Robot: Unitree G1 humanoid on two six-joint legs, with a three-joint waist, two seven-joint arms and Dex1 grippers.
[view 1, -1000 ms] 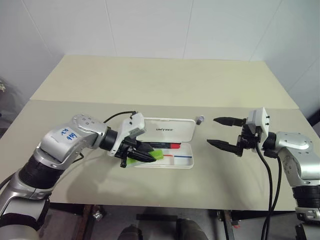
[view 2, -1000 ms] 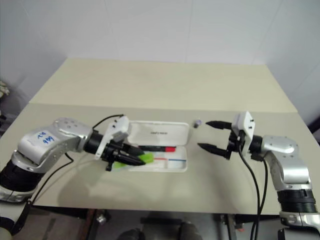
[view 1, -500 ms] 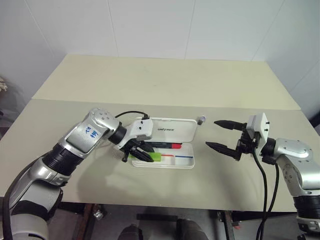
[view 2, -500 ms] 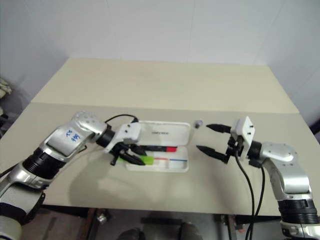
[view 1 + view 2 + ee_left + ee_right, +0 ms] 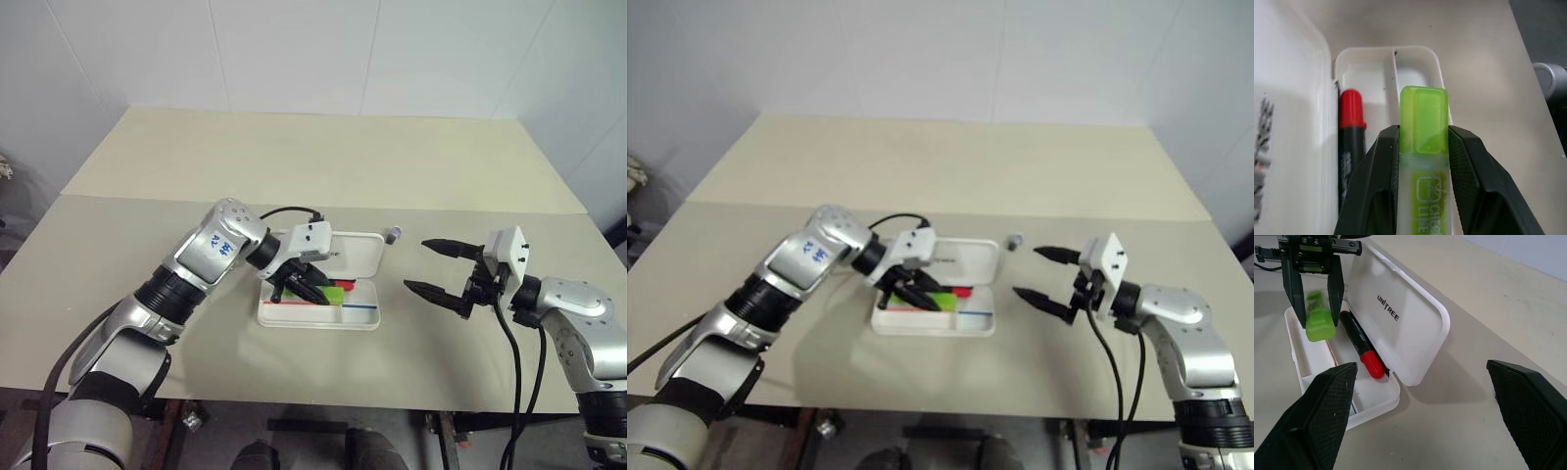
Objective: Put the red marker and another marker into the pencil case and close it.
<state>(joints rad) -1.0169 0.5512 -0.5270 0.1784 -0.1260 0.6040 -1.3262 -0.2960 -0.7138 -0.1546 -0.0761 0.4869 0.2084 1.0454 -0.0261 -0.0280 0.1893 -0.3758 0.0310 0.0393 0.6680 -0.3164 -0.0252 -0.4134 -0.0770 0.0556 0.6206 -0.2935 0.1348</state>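
The left gripper point(image 5: 1422, 147) was clenched on the green marker point(image 5: 1424, 161) at mid-barrel, poised over the open pencil case point(image 5: 364, 319). The red marker point(image 5: 1359, 345) already lay in the tray beside the hinge. The green marker appeared light, rigid and smooth-sided, so likely to slip; the mid-barrel hold looked sound. The right gripper point(image 5: 443, 266) stood spread wide, empty, well apart from the case.

Left arm reaches across, its gripper point(image 5: 1422, 147) tilted down with fingers pinched narrow; right gripper point(image 5: 439, 266) sits level, fingers wide apart.
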